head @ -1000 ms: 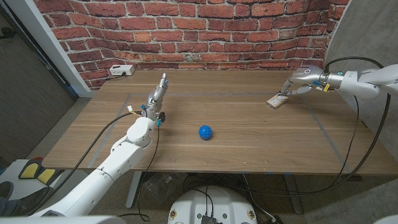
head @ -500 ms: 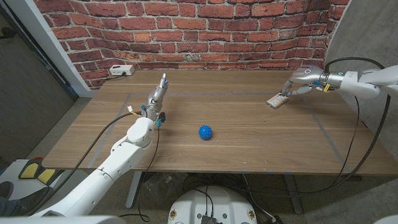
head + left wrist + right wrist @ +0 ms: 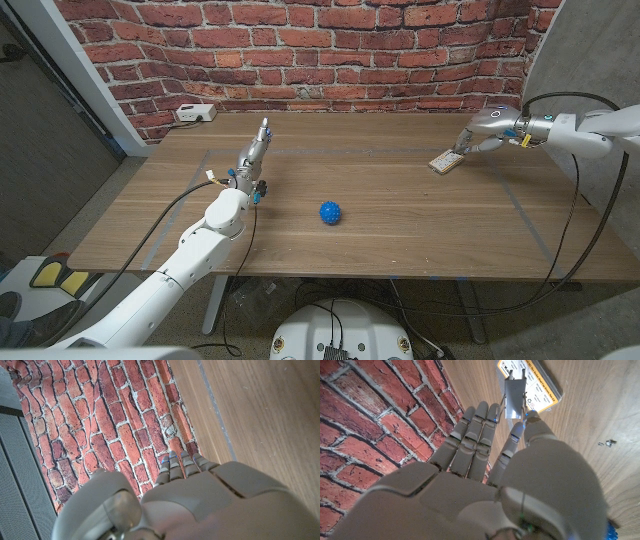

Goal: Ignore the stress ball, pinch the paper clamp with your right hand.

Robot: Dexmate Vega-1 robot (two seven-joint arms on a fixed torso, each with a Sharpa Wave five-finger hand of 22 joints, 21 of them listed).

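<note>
Clamp: paper clamp (image 3: 516, 396) near table (image 3: 400, 215) right edge; light, stiff, springy; pinch at steel levers.
Right hand (image 3: 492, 435): fingertips at levers, grip unclear.
Left hand (image 3: 256, 146): fingers straight, empty.

A lab-like test room — brick-pattern wall (image 3: 330, 45), bare wooden table (image 3: 400, 225), loose cables (image 3: 575, 215).

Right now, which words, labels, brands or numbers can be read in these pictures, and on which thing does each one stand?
"K": a bold dark letter opens the word on the white, yellow-edged label of the flat screw box; the rest of that word is hidden.
The small dark print lower on that label is too small to read.
No writing shows on the stress ball, the white box or the right hand.
</note>
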